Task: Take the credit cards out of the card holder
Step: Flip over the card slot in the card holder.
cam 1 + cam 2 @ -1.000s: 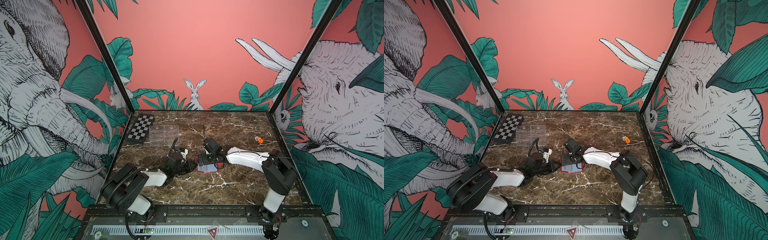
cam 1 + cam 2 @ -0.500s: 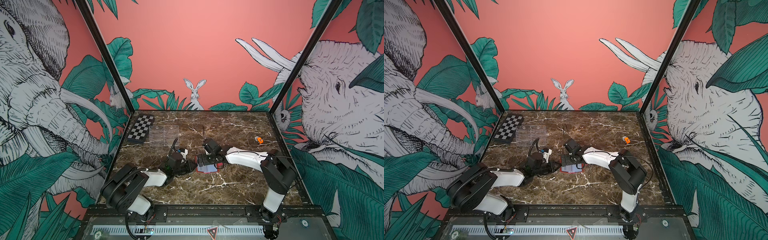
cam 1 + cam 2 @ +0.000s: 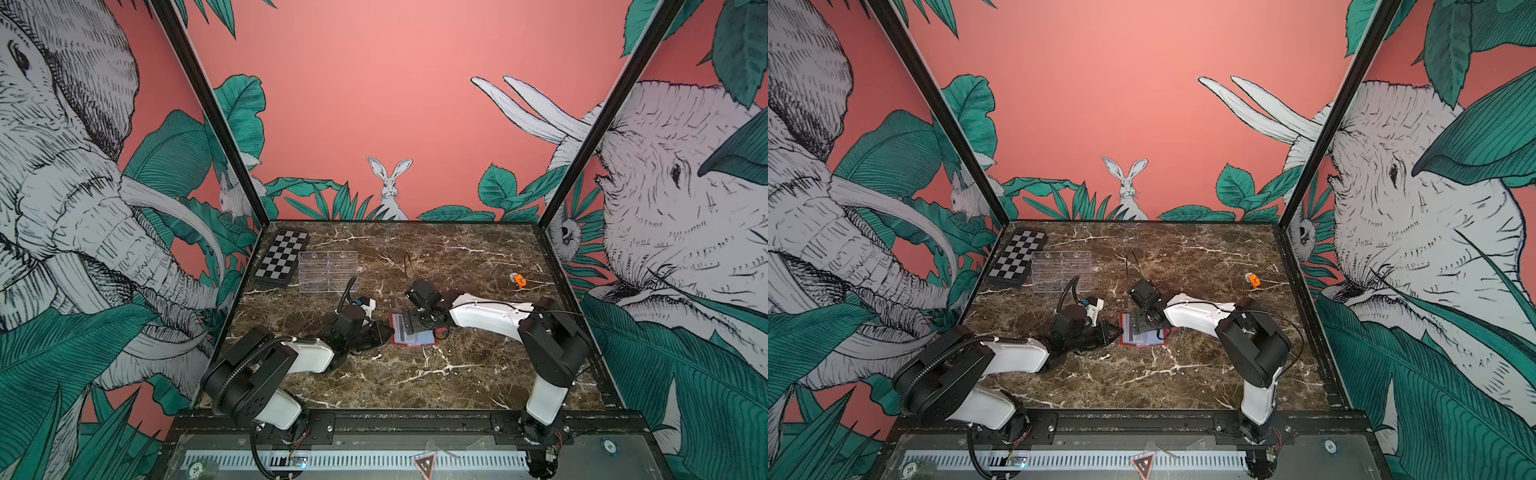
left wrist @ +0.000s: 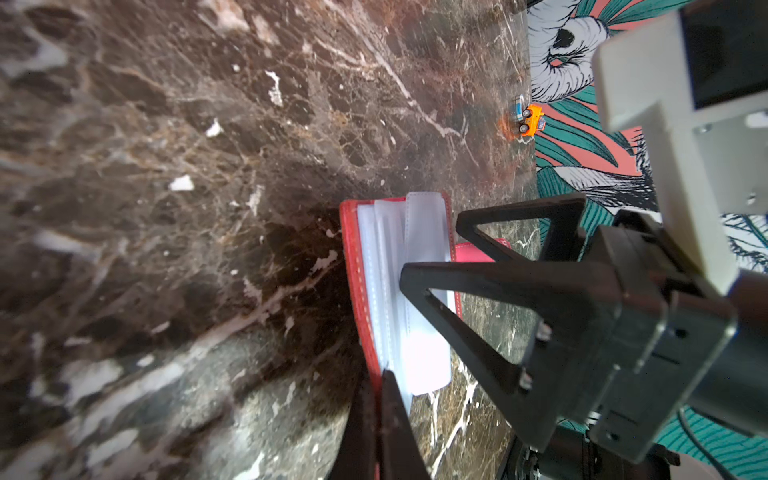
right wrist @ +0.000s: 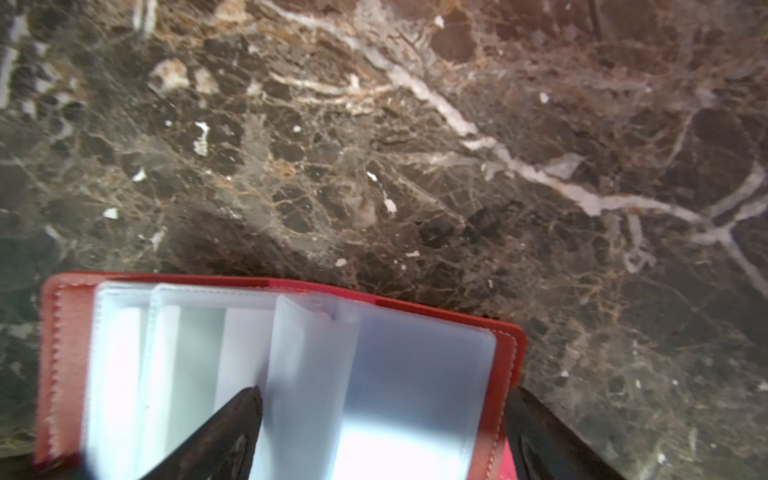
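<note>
The red card holder [image 3: 415,340] [image 3: 1145,340] lies open on the marble table, its pale plastic sleeves fanned up. My left gripper [image 3: 384,330] [image 4: 380,378] is shut on the edge of its red cover [image 4: 353,291]. From above, my right gripper [image 3: 419,322] [image 5: 382,399] stands open over the holder's other half [image 5: 415,365]. One of its fingers [image 5: 232,419] rests on the sleeves and the second [image 5: 536,424] sits just outside the red cover. A whitish credit card with a greyish band [image 5: 201,353] shows through one sleeve.
A black-and-white checkered board [image 3: 282,259] and a clear acrylic rack [image 3: 328,270] stand at the back left. A small orange toy car [image 3: 517,280] [image 4: 530,120] sits near the right wall. A thin black cable [image 3: 407,266] rises behind the right wrist.
The right arm has edged slightly to the right over the holder. The left gripper and the card holder have stayed where they were.
</note>
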